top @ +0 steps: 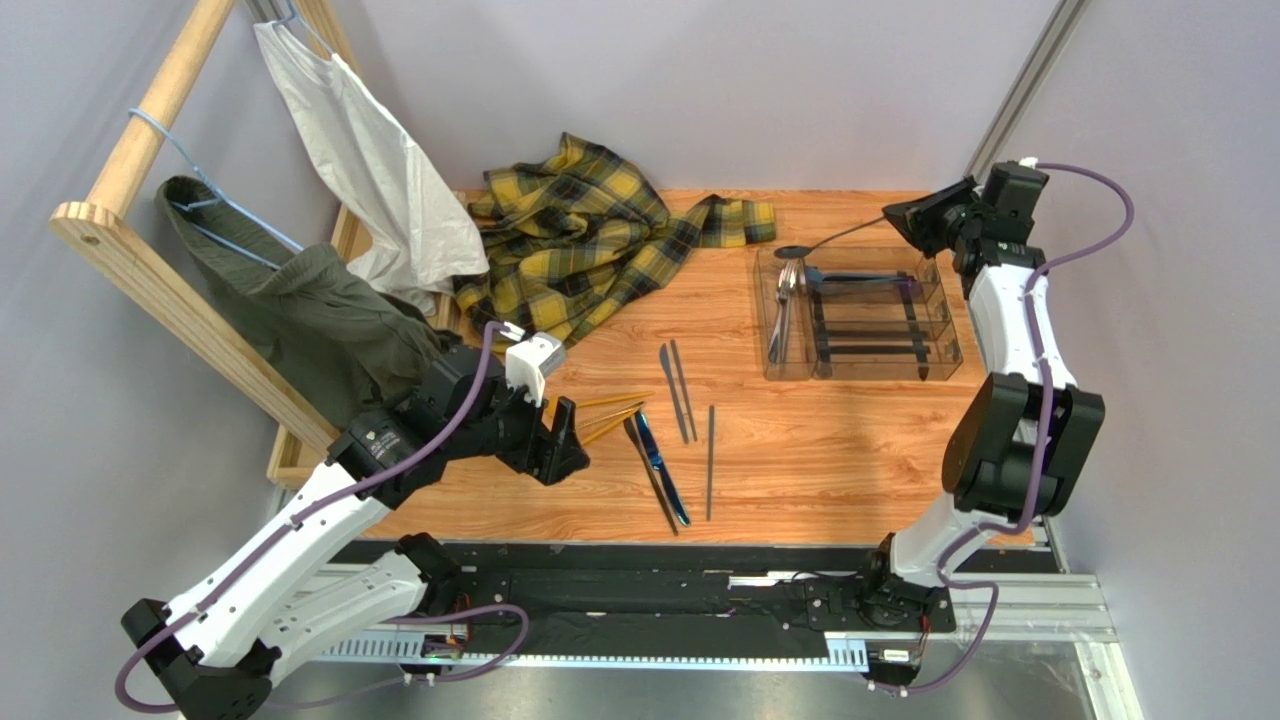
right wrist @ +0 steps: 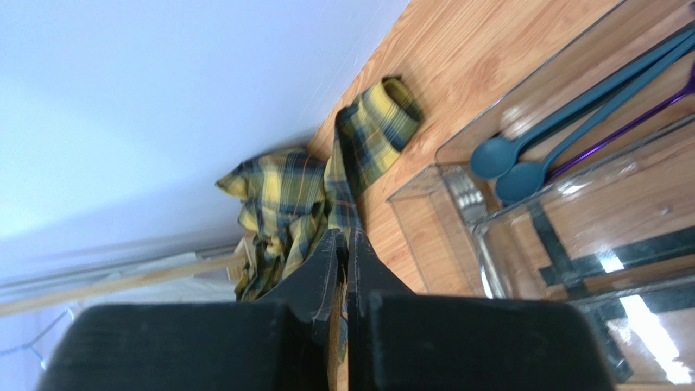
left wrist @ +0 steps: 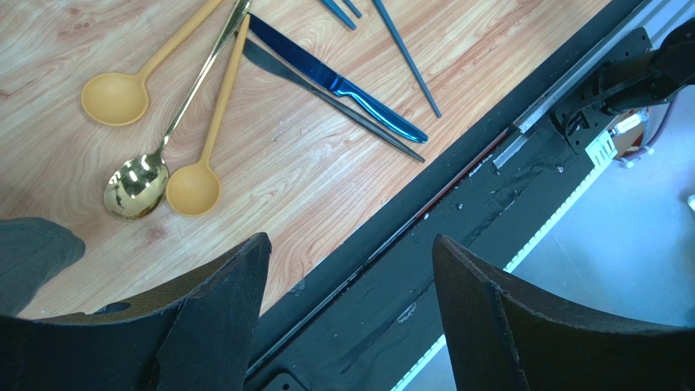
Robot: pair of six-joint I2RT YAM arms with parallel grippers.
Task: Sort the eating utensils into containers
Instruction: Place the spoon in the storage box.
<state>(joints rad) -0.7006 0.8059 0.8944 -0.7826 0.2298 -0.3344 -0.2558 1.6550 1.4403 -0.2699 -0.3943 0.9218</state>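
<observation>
Loose utensils lie mid-table: yellow spoons [top: 609, 413], a blue knife [top: 657, 458], dark grey knives [top: 676, 383] and a stick [top: 709, 458]. My left gripper [top: 568, 443] hangs open and empty just left of them. Its wrist view [left wrist: 351, 244] shows two yellow spoons [left wrist: 193, 187], a gold spoon [left wrist: 135, 187], the blue knife [left wrist: 343, 85] and a dark knife [left wrist: 326, 98]. The clear tray [top: 939, 353] holds silver forks [top: 784, 308] and teal spoons [right wrist: 498, 155]. My right gripper [top: 899, 221] is shut on a thin dark spoon [top: 819, 243] above the tray's far right corner.
A yellow plaid cloth [top: 579, 248] lies at the back of the table, left of the tray. A wooden rack [top: 150, 135] with a white [top: 361, 165] and a green garment [top: 301, 300] stands on the left. A black rail [top: 676, 578] runs along the near edge.
</observation>
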